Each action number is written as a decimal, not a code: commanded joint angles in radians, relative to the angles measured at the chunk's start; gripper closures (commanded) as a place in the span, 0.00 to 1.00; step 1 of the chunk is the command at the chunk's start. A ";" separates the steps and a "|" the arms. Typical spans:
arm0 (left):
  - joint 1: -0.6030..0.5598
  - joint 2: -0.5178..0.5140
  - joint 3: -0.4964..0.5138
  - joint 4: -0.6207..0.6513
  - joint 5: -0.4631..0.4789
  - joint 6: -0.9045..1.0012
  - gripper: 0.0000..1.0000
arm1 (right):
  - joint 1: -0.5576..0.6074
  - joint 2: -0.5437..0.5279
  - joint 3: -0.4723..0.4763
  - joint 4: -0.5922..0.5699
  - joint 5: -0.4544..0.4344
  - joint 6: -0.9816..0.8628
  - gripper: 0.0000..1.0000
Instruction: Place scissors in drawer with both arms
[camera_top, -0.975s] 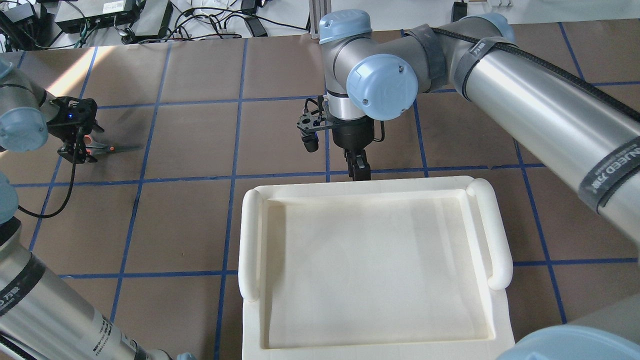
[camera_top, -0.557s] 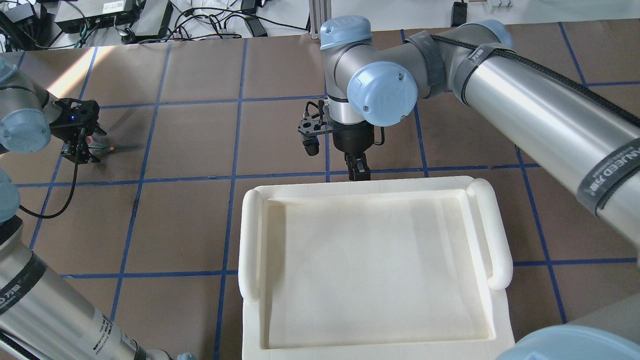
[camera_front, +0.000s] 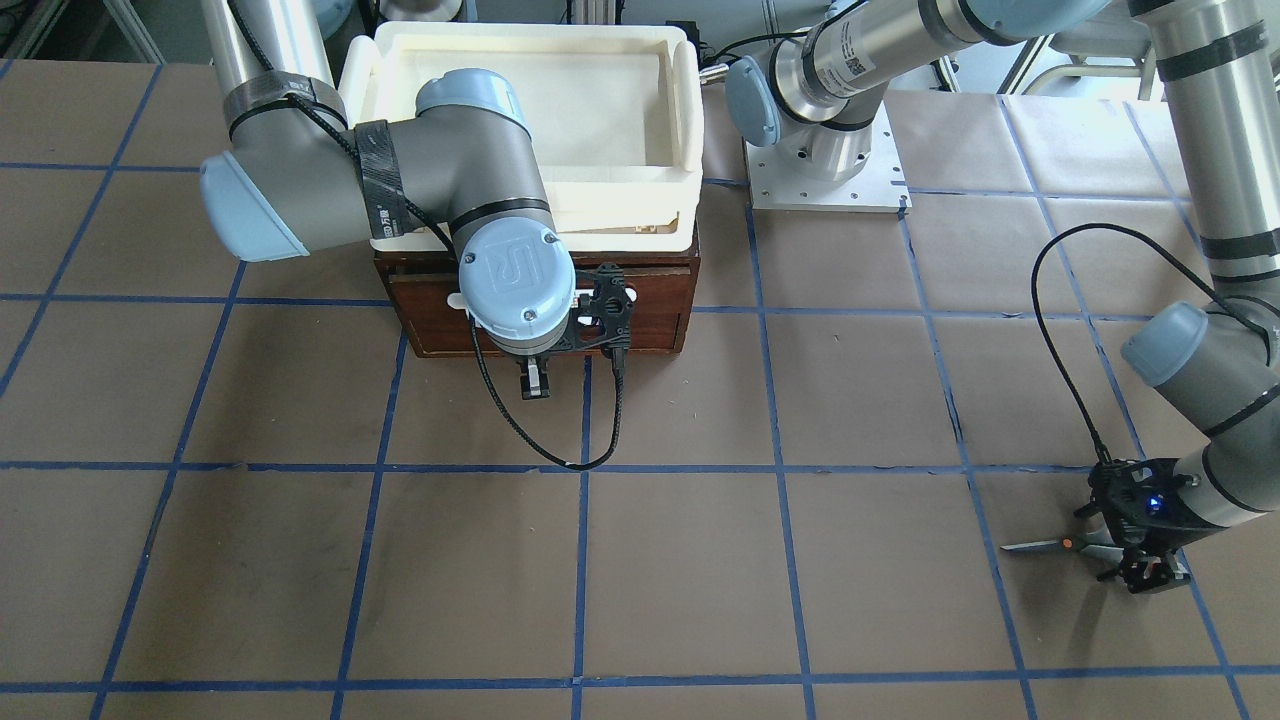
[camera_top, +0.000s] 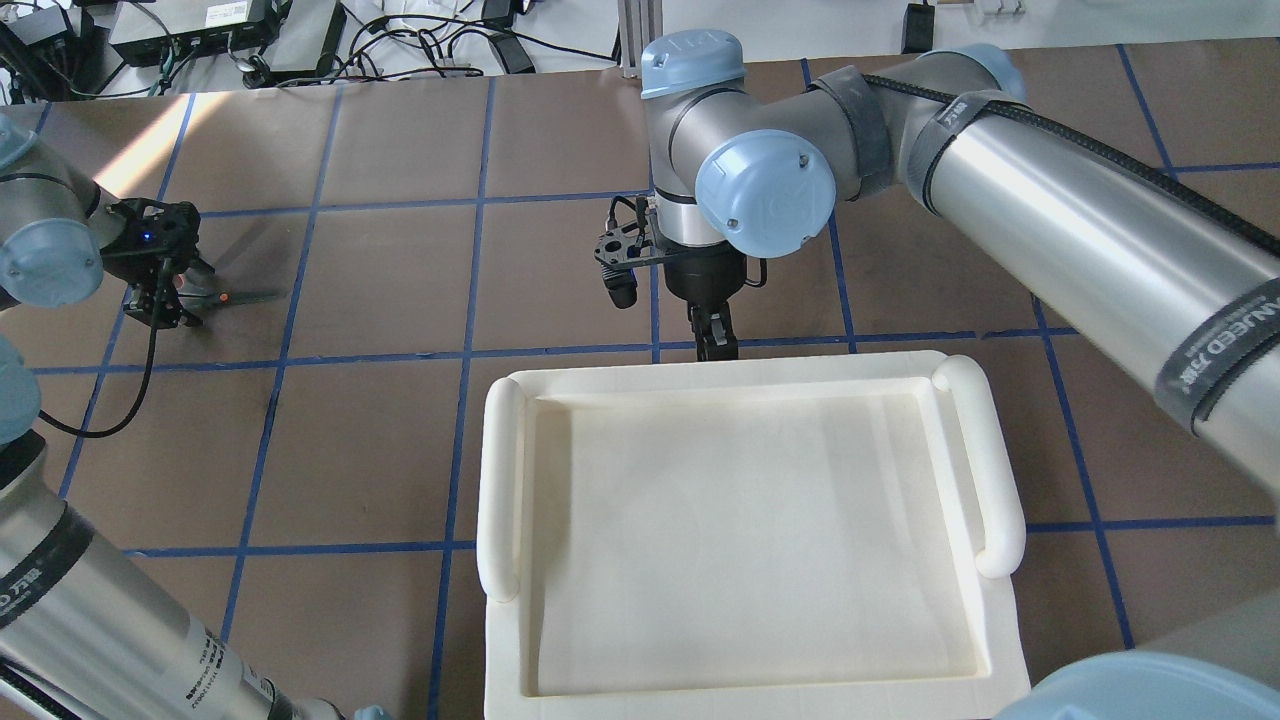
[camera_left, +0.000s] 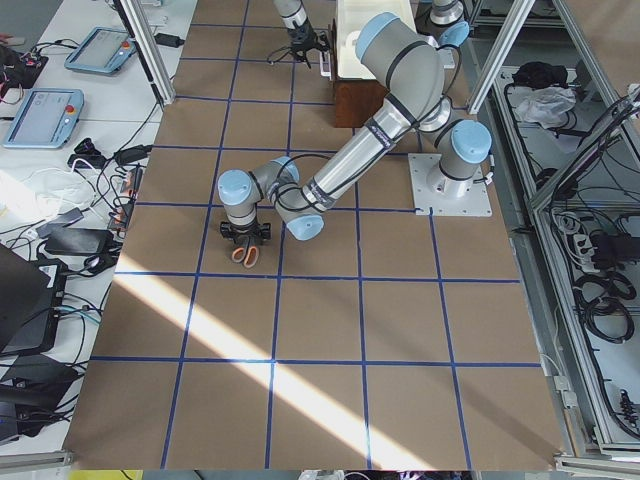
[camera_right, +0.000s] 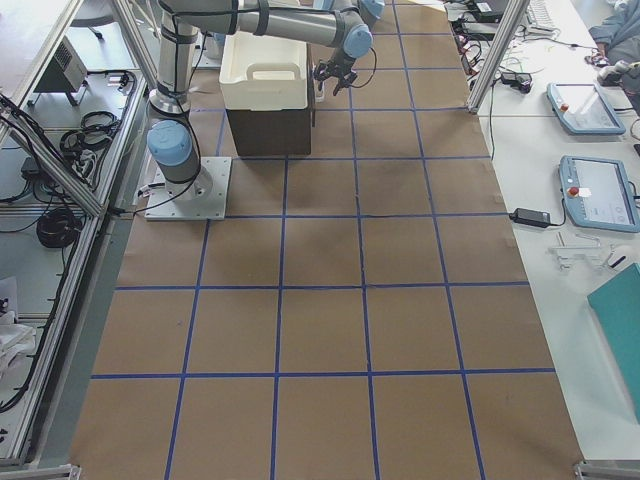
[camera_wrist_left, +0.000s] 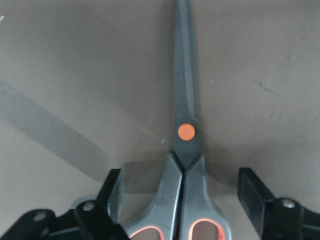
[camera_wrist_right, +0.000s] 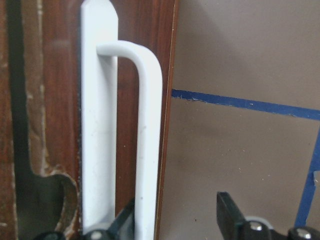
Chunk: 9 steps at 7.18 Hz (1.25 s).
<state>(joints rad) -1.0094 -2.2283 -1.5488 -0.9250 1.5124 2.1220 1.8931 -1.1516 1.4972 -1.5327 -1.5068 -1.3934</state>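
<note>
The scissors (camera_top: 240, 297) lie flat on the table at the far left, blades pointing right; they also show in the front view (camera_front: 1040, 546). My left gripper (camera_top: 160, 300) is low over their grey, orange-lined handles. In the left wrist view the scissors (camera_wrist_left: 186, 132) lie between the open fingers (camera_wrist_left: 114, 192), untouched. The dark wooden drawer (camera_front: 650, 305) sits under the cream tray and looks closed. My right gripper (camera_front: 535, 380) is at the drawer front. In the right wrist view it (camera_wrist_right: 175, 220) is open, with the white bar handle (camera_wrist_right: 150, 125) just inside its left finger.
The cream-white tray (camera_top: 500, 470) sits on top of the drawer cabinet, near the robot. The left arm's black cable (camera_front: 1050, 330) loops over the table. The left arm's base plate (camera_front: 825, 170) is bolted beside the cabinet. Brown paper with blue tape lines covers the table.
The right wrist has shifted slightly, its fingers staying at the drawer front. The left gripper has settled a little over the scissors' handles. The scissors have not moved.
</note>
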 joint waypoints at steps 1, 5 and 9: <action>0.000 -0.001 0.000 0.002 0.002 0.000 0.28 | 0.000 0.007 -0.014 -0.038 0.000 -0.004 0.46; -0.008 0.001 0.001 0.015 0.011 0.003 1.00 | -0.009 0.076 -0.121 -0.073 0.002 -0.003 0.47; -0.014 0.044 0.001 0.015 0.025 0.000 1.00 | -0.020 0.119 -0.196 -0.076 0.002 -0.006 0.47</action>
<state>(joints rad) -1.0208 -2.2017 -1.5480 -0.9093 1.5285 2.1221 1.8756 -1.0542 1.3349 -1.6084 -1.5048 -1.3986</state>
